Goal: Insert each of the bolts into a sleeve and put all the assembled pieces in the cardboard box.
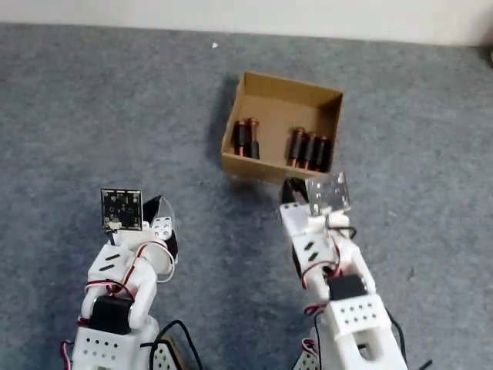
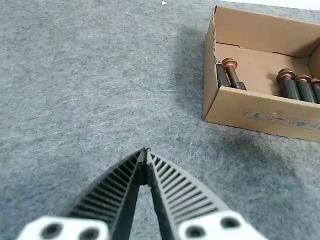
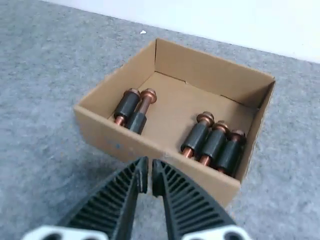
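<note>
The cardboard box (image 1: pixel 331 101) stands on the grey felt at the back centre. Inside lie several copper bolts in black sleeves: a pair (image 1: pixel 246 138) on one side and three (image 1: pixel 309 149) on the other, also the pair (image 3: pixel 133 109) and the three (image 3: pixel 212 142) in the right wrist view. My right gripper (image 3: pixel 149 176) is shut and empty, just in front of the box's near wall (image 3: pixel 125 145). My left gripper (image 2: pixel 145 162) is shut and empty over bare felt, to the left of the box (image 2: pixel 260 112).
Grey felt (image 1: pixel 92 116) covers the whole table, with open room left and right of the box. A pale wall strip (image 1: pixel 246 11) runs along the far edge. Both arm bases (image 1: pixel 115 308) sit at the near edge.
</note>
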`<state>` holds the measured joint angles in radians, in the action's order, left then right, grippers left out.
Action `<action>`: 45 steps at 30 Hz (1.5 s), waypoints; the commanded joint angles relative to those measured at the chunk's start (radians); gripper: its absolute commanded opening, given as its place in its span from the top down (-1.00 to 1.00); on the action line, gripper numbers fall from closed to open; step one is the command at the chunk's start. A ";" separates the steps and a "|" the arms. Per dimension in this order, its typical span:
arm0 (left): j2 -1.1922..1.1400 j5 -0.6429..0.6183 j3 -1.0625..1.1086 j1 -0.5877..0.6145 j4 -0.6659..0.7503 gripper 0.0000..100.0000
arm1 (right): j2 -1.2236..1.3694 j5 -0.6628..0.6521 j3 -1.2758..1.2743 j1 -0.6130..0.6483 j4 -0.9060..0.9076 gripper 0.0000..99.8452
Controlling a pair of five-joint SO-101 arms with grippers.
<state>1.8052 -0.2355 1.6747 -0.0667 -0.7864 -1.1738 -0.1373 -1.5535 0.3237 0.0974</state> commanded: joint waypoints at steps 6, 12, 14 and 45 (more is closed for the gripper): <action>0.002 0.008 0.021 0.005 -0.003 0.99 | -0.302 -0.003 -0.189 0.002 0.007 0.99; 0.002 0.008 0.021 0.005 -0.003 0.99 | -0.444 -0.003 -0.266 0.002 0.136 0.99; -0.001 0.008 0.021 0.005 -0.003 0.99 | -0.484 -0.003 -0.266 0.002 0.203 0.99; -0.002 0.244 0.022 0.007 -0.327 0.99 | -0.581 -0.003 -0.266 -0.004 0.891 0.99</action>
<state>1.8036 -0.0698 1.6747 -0.0667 -1.0641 -1.7369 -0.1373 -1.6763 0.3237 0.9889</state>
